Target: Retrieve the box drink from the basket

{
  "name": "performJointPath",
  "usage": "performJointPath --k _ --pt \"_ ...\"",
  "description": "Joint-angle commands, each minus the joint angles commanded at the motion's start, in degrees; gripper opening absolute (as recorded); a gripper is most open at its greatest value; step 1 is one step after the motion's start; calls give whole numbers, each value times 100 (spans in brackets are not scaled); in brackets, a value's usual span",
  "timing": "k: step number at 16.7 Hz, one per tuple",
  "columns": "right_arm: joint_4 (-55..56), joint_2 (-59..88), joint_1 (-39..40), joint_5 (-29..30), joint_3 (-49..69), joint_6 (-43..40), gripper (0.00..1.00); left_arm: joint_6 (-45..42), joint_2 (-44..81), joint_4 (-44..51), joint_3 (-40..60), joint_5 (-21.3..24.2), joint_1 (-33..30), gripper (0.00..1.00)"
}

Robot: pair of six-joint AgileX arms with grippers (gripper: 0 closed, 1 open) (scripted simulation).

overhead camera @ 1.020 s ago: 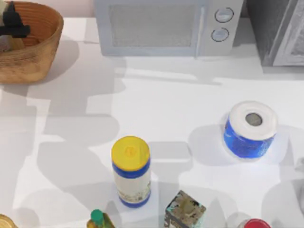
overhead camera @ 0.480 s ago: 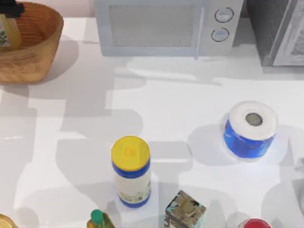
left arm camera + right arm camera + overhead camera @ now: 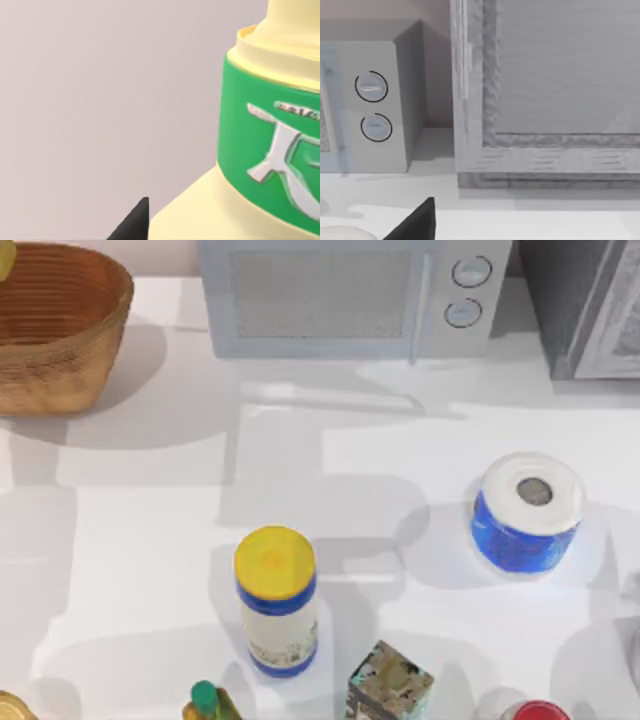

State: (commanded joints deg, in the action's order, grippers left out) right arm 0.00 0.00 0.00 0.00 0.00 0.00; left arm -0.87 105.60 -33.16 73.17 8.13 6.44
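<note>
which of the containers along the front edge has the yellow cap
The tall white bottle with the blue bands, left of the mottled cube box. The small bottle beside it has a green cap.

A white table point(image 3: 150, 540) meets a pale wall point(image 3: 100, 100), crossed by soft grey shadows.

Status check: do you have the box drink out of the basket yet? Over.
Left gripper shut on box drink, carton aloft at the top view's far left corner, over basket. Right gripper idle, facing grey cabinet. Nothing in the way.
</note>
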Motion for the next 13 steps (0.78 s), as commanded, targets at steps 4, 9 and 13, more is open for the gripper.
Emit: performJointPath --k 4,9,13 --pt "0 0 0 0 0 0 100 4 -132 244 103 -4 0 0" --pt "0 0 0 0 0 0 100 0 -167 265 29 -12 -1 0" --pt "0 0 0 0 0 0 100 29 -974 571 -619 -81 -69 0"
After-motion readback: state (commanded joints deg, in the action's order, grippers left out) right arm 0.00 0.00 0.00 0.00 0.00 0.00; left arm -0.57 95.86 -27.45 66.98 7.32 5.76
